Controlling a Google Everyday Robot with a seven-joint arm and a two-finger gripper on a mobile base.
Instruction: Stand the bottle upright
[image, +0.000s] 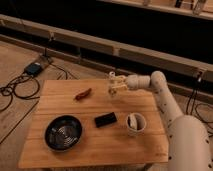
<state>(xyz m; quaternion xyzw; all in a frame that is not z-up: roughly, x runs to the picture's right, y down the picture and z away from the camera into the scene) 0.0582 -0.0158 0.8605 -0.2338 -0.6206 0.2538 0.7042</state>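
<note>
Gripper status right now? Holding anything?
Gripper: shut on the bottle, above the far edge of the table.

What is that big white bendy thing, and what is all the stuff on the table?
That white thing is a robot's arm. At its end is a gripper, like a hand with two fingers. There is one picture, taken by a camera looking down at the wooden table; I cannot say where the camera sits. The gripper is over the far side of the table, shut on a small pale bottle, which looks upright. Whether the bottle touches the table, I cannot tell. On the table lie a black bowl, a small black flat thing, a reddish thing and a white cup with something inside it.
</note>
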